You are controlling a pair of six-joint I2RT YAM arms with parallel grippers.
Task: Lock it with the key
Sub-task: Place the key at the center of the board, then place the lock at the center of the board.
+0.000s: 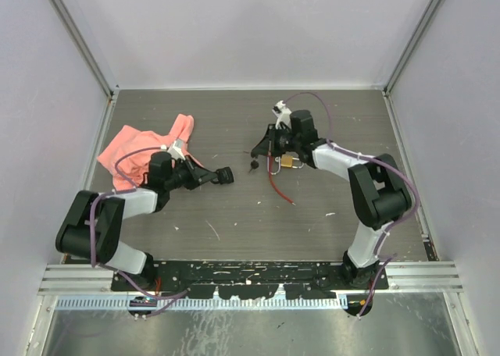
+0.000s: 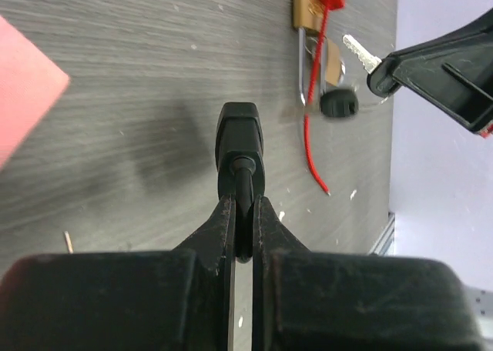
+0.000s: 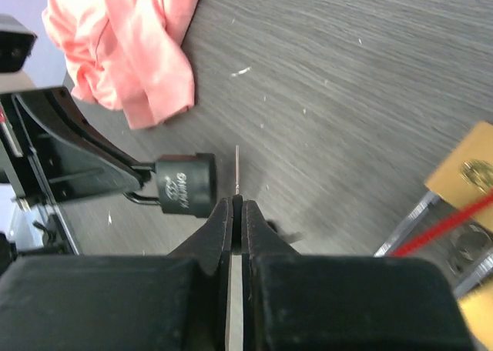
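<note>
A small black padlock (image 1: 223, 175) hangs in the air by its shackle in my left gripper (image 1: 205, 176), which is shut on it. In the left wrist view the lock body (image 2: 240, 135) sticks out past the left gripper (image 2: 242, 201). My right gripper (image 1: 259, 149) is shut on the black head of a key (image 2: 379, 74), with the silver blade free. In the right wrist view the blade (image 3: 237, 170) shows edge-on above the right gripper (image 3: 238, 203), just right of the padlock (image 3: 183, 184) and not touching it.
A pink cloth (image 1: 144, 149) lies at the left behind the left arm. Brass padlocks (image 1: 287, 162) with a red cord (image 1: 277, 186) lie under the right arm, with a loose black-headed key (image 2: 339, 103) beside them. Metal rails border the table.
</note>
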